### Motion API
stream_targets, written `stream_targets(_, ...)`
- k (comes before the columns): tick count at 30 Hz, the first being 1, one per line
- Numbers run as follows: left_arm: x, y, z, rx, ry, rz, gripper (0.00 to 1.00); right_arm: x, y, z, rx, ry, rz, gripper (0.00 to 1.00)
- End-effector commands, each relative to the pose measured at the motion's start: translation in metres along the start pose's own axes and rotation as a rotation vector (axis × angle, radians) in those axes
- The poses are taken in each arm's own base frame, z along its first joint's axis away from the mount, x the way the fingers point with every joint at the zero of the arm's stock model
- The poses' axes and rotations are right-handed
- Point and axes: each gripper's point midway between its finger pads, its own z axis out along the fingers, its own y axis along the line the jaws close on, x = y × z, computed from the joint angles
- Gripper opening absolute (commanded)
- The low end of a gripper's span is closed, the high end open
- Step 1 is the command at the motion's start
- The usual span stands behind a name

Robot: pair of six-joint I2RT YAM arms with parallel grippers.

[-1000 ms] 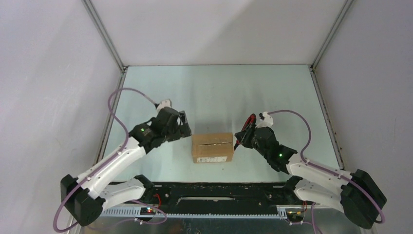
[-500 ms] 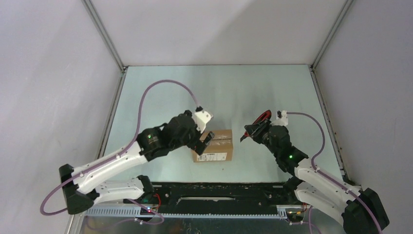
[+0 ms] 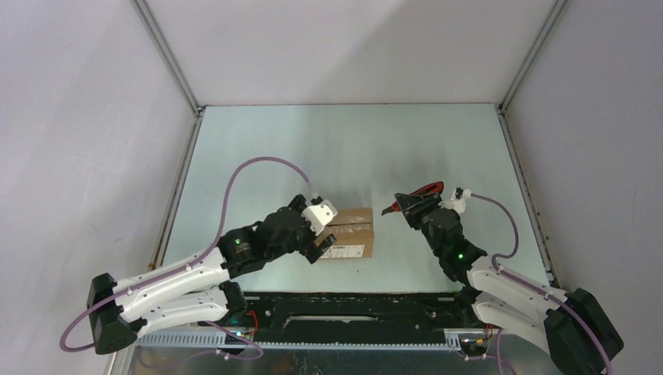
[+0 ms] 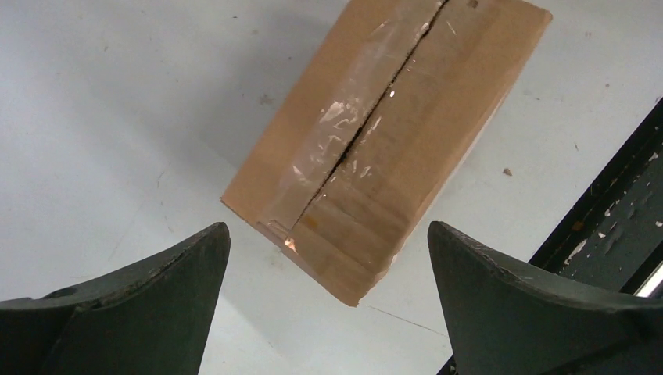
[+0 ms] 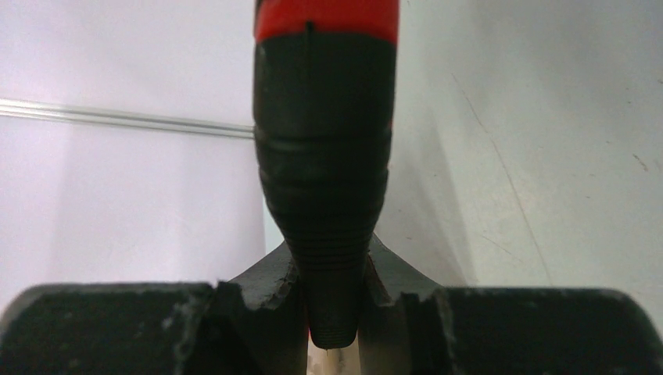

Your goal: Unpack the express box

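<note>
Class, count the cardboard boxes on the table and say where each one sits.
1. The express box lies near the table centre, its left end below the open left gripper. No other seems hidden.

Bright, soft overhead light fills the top view, and the white walls wash out nearly flat. The box [image 3: 349,232] throws only a faint shadow on the pale table [image 3: 344,141], with a dull grey patch just behind it. From the left wrist, clear tape [image 4: 349,109] on the box shows small white glints. A soft shadow lies left of the box, and the left gripper [image 4: 328,234] is near-black below it. The right wrist view is dimmer. The knife [image 5: 324,180] looks slightly soft and casts a grey shadow, and the right gripper [image 5: 328,312] is dark and grainy.
</note>
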Motion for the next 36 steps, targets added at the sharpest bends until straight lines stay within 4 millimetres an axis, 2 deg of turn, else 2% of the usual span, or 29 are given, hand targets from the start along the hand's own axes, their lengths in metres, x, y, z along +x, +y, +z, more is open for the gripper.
stream_targets(1,-0.017,-0.008,0.001,0.027,-0.097,0.031,1.00,-0.015,0.027,0.002,-0.076,-0.087,0.110,0.00)
stream_targets(7,-0.010,-0.002,0.007,-0.040,-0.083,0.076,1.00,-0.009,0.022,0.004,-0.057,-0.089,0.115,0.00)
stream_targets(16,-0.018,0.000,0.002,-0.112,-0.125,0.236,1.00,0.000,0.019,0.006,-0.048,-0.078,0.115,0.00)
stream_targets(22,-0.036,-0.020,0.004,-0.055,-0.175,0.427,1.00,0.001,0.015,0.005,-0.039,-0.081,0.112,0.00)
stream_targets(28,-0.035,-0.055,0.018,0.125,-0.163,0.500,1.00,0.001,0.010,0.003,-0.026,-0.082,0.109,0.00)
stream_targets(36,-0.042,-0.055,0.032,0.090,-0.178,0.497,1.00,-0.001,0.010,0.003,-0.029,-0.090,0.130,0.00)
